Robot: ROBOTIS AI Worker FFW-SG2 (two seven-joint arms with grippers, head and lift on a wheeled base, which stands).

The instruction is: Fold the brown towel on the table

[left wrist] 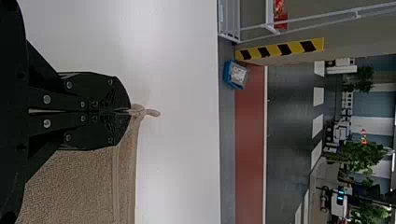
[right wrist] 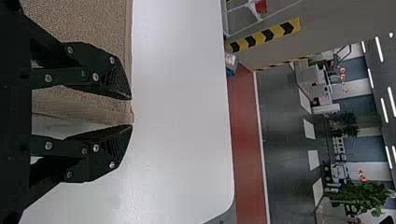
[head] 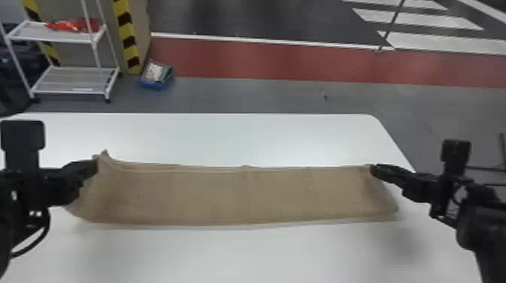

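The brown towel (head: pixel 226 195) is lying as a long strip across the white table (head: pixel 233 139), running from left to right. At its far left corner, the left gripper (left wrist: pixel 130 112) is pinching the cloth, its fingers closed on it and a small tip poking out beyond them. At the far right corner, the right gripper (head: pixel 372 168) is holding its fingers (right wrist: pixel 109 77) apart, with the towel's edge showing in the gap between them, ungripped.

The main risk is coming from this uneven hold: if both arms are lifting or pulling before the right fingers are closing, the right end will probably be staying behind and the strip twisting. The right fingers are also sitting right at the edge, so a shallow bite could be slipping. At the left, layers are looking slightly parted near the raised corner; catching only one could be leaving the fold crooked.
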